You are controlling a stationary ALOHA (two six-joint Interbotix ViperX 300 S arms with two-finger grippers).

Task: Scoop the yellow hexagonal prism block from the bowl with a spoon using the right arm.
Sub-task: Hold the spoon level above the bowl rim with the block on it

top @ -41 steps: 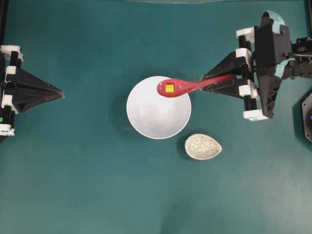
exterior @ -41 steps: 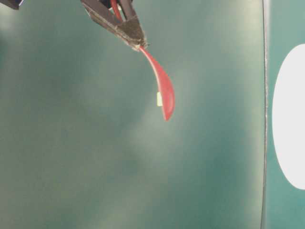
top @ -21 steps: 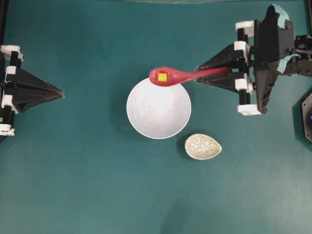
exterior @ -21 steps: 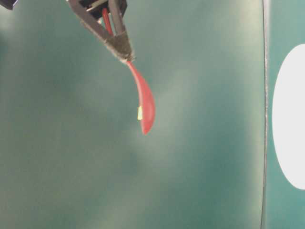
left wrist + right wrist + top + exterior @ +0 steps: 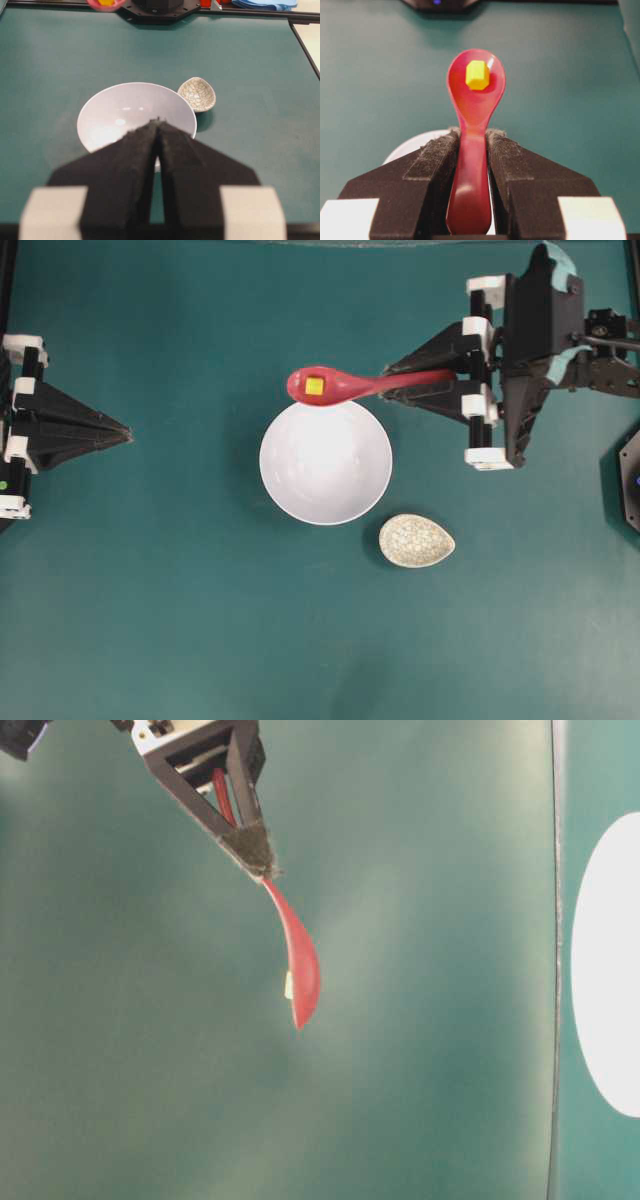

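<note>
Clamped on the spoon [image 5: 350, 386] handle, right gripper [image 5: 392, 385] now lifted clear of the bowl [image 5: 326, 462] — yellow block [image 5: 314, 386] riding out ahead in the scoop — scoop essentially done.

One camera looks straight down on my whole table; another sits low and close, rolled sideways. My wrist cameras peer along my fingers toward each other, both catching the white bowl [image 5: 135, 112].
</note>
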